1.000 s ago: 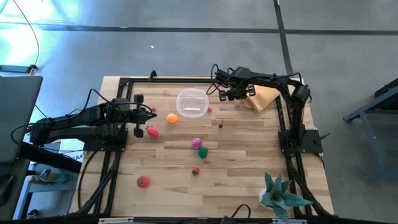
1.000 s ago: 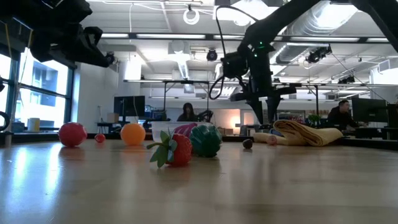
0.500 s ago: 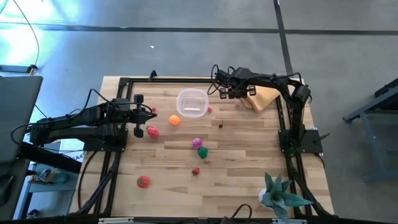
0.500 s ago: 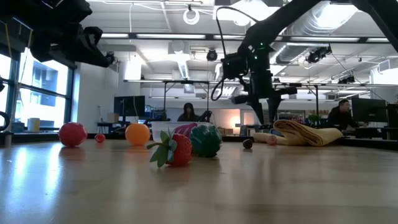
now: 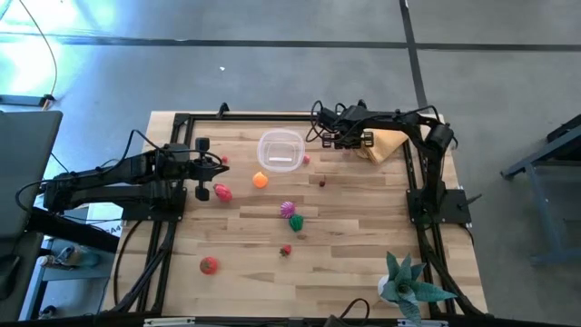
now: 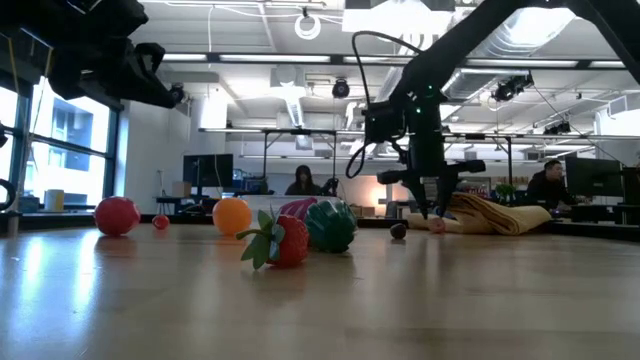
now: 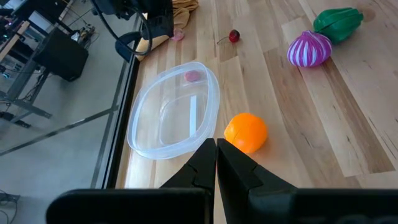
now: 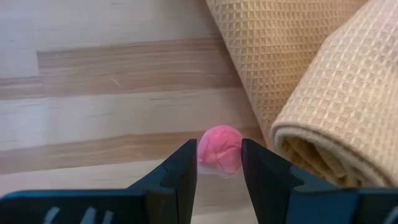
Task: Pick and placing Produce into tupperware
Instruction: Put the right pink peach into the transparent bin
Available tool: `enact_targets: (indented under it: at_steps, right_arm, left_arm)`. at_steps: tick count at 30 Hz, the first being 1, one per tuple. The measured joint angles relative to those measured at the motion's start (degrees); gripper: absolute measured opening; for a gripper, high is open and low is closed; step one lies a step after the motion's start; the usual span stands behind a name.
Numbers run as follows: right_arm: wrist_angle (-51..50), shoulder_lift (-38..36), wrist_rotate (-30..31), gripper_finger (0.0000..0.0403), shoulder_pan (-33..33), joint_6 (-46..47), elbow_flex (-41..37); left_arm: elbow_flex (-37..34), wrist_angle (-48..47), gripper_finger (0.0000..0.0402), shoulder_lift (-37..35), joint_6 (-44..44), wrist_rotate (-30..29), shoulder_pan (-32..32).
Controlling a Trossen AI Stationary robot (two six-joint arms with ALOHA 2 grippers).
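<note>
The clear tupperware (image 5: 280, 150) sits near the table's far edge. An orange ball (image 5: 260, 180) lies just in front of it. My right gripper (image 8: 219, 163) is open and low over the table. Its fingers stand close on either side of a small pink produce piece (image 8: 219, 151) beside the tan cloth (image 8: 298, 74). My left gripper (image 7: 216, 157) is shut and hovers left of the tupperware (image 7: 174, 112) and the orange (image 7: 245, 132). A magenta onion (image 5: 288, 209), a green piece (image 5: 295, 222), a strawberry (image 5: 286, 250) and a tomato (image 5: 209, 265) lie scattered on the wood. My right gripper's fingers (image 8: 186, 163) come down from above on both sides of the pink piece (image 8: 214, 149). I cannot tell whether they touch it. The piece rests on the table against the rolled cloth's edge.
The tan cloth (image 5: 386, 143) lies at the far right. A teal spiky plant (image 5: 408, 282) stands at the near right corner. A cherry (image 5: 321, 183), a pink piece (image 5: 306, 160) and a red-pink piece (image 5: 221, 192) also lie on the wood. People sit in the room behind.
My right gripper has come down to the table around the pink piece. The orange ball has rolled a little toward the right and the near edge.
</note>
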Motion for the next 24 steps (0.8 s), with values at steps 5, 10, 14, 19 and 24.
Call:
enact_targets:
  at_steps: [5, 10, 14, 19, 24]
  right_arm:
    - [-0.02, 0.00, -0.31, 0.0133, 0.12, -0.04, 0.00]
    - [-1.65, 0.00, 2.57, 0.0187, 1.01, -0.07, 0.02]
    - [-1.19, 0.00, 3.47, 0.0221, 1.44, 0.26, 0.04]
    - [-1.44, 0.00, 3.43, 0.0226, 1.35, 0.45, 0.07]
    - [-1.06, 0.00, 2.84, 0.0226, 1.38, 1.31, 0.09]
  left_arm:
    - [0.00, 0.00, 0.0005, 0.00, 0.00, -0.02, 0.00]
    - [0.00, 0.00, 0.0005, 0.00, 0.00, -0.02, -0.02]
    - [0.00, 0.00, 0.0005, 0.00, 0.00, -0.02, 0.00]
    - [0.00, -0.01, 0.0005, 0.00, 0.00, -0.01, 0.00]
    - [0.00, 0.00, 0.0005, 0.00, 0.00, -0.02, 0.00]
